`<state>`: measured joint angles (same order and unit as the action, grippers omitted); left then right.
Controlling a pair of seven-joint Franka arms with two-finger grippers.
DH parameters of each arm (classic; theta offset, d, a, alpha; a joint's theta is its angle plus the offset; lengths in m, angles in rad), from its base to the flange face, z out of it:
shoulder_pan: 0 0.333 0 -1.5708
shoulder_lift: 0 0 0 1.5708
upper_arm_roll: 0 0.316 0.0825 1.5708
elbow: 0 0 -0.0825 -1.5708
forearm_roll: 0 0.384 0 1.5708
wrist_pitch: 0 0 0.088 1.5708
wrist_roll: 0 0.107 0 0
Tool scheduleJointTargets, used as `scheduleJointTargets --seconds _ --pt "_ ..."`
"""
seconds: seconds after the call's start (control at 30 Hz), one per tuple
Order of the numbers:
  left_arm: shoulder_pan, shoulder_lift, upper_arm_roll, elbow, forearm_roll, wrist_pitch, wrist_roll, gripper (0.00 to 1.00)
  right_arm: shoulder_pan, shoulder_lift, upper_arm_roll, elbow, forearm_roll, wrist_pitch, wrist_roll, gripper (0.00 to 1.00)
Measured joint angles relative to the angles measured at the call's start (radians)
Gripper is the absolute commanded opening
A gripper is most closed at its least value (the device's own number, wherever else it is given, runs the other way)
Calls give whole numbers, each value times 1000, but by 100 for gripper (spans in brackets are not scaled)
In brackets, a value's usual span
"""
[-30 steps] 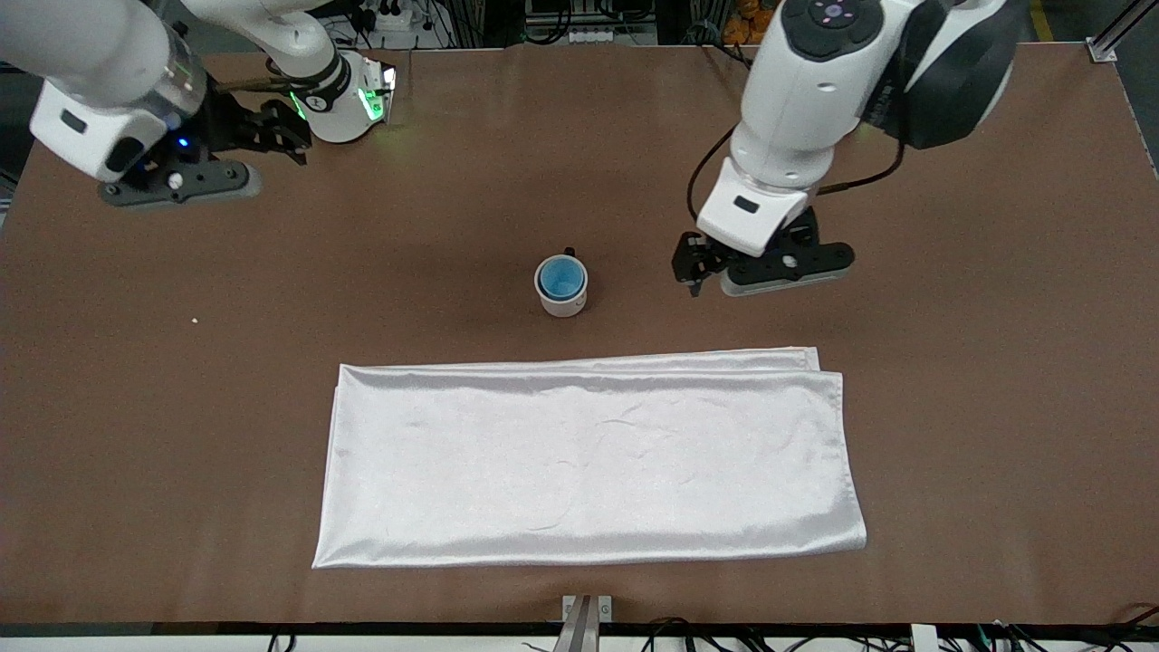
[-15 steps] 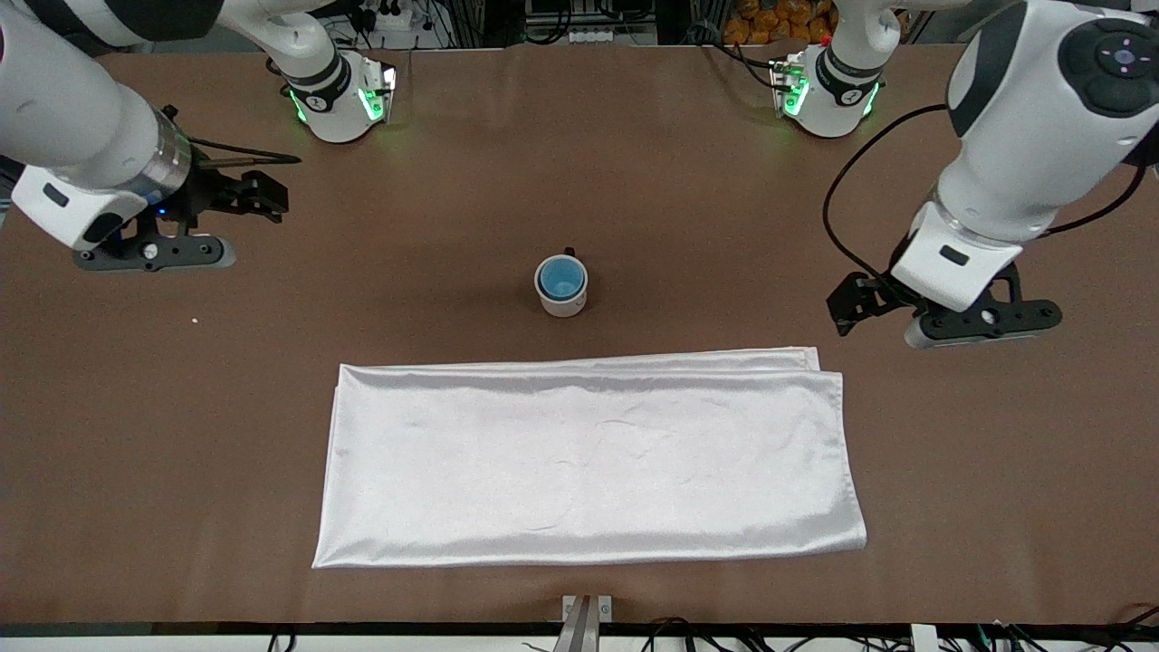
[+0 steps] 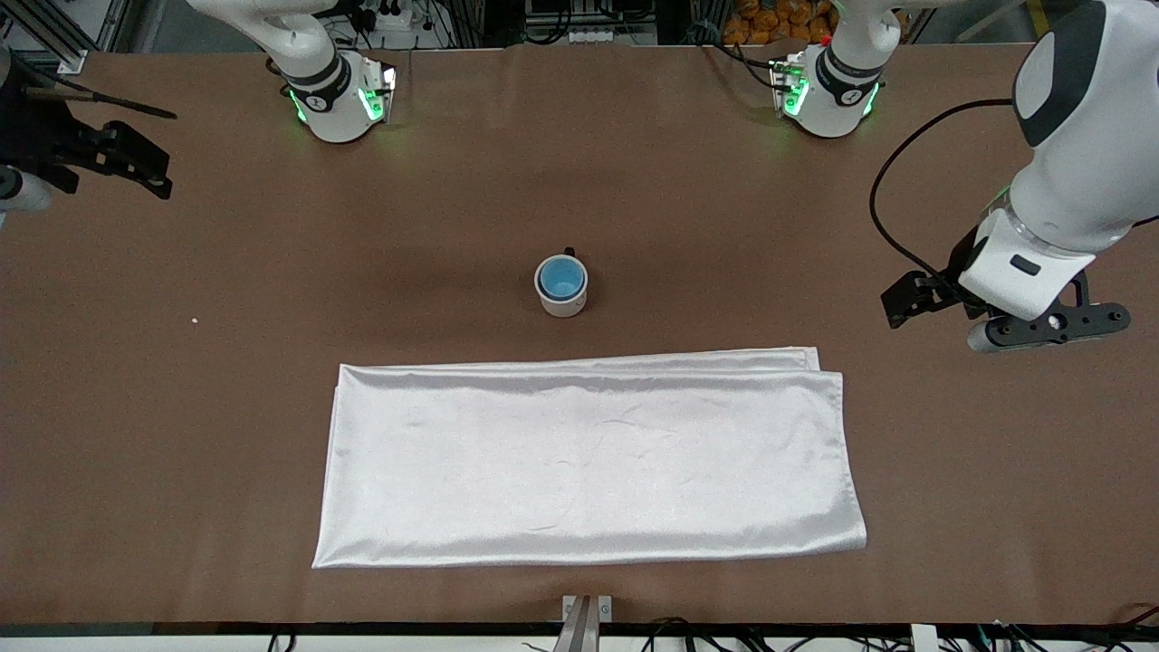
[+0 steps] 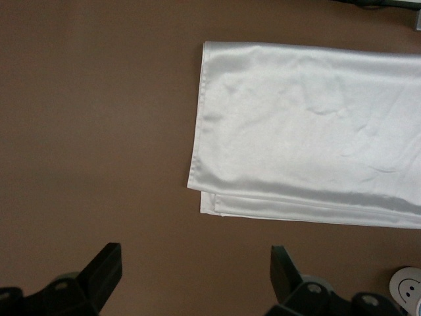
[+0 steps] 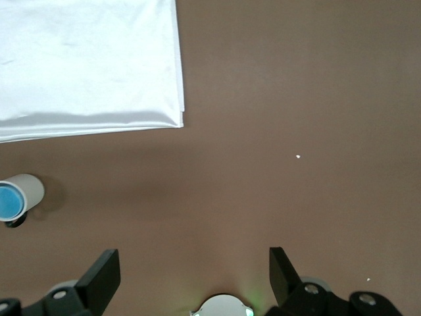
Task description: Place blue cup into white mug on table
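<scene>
While the brown surface (image 3: 181,407) fills every view, only the front view takes in the whole of it, with both arm bases along its top edge. The white folded cloth (image 3: 589,462) is the largest thing lying on it, spread flat at the edge nearest the front camera; the left wrist view shows one end of it with its stacked layers, the right wrist view the other end. The left end effector (image 4: 191,276) hangs in the air over bare surface at the left arm's end, near the cloth's corner, its fingers spread wide and empty. The right end effector (image 5: 194,276) hangs over the right arm's end of the surface, likewise spread wide with nothing between its fingers; in the front view it is half cut off at the frame's edge. The white mug (image 3: 562,288) stands upright at mid-surface, just farther from the front camera than the cloth, well apart from both end effectors. The blue cup (image 3: 560,277) sits inside it. The left wrist view catches only a sliver of the mug, with a face-like marking, while the right wrist view shows the blue inside.
</scene>
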<state>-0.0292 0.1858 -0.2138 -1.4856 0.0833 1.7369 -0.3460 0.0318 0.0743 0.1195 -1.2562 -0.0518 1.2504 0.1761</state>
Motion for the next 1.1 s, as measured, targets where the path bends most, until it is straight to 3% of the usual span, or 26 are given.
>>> scheduleJointTargets --seconds 0.23,0.57,1.1 --pt "9 -17 22 18 0 -13 73 100 -87 -18 61 -35 91 38 -15 100" --pt "33 -64 62 -1 -34 -60 133 100 -92 -16 68 -188 76 181 -42 100" --pt "79 -160 65 -132 -69 -18 169 100 -70 -19 -21 -228 66 186 -78 100"
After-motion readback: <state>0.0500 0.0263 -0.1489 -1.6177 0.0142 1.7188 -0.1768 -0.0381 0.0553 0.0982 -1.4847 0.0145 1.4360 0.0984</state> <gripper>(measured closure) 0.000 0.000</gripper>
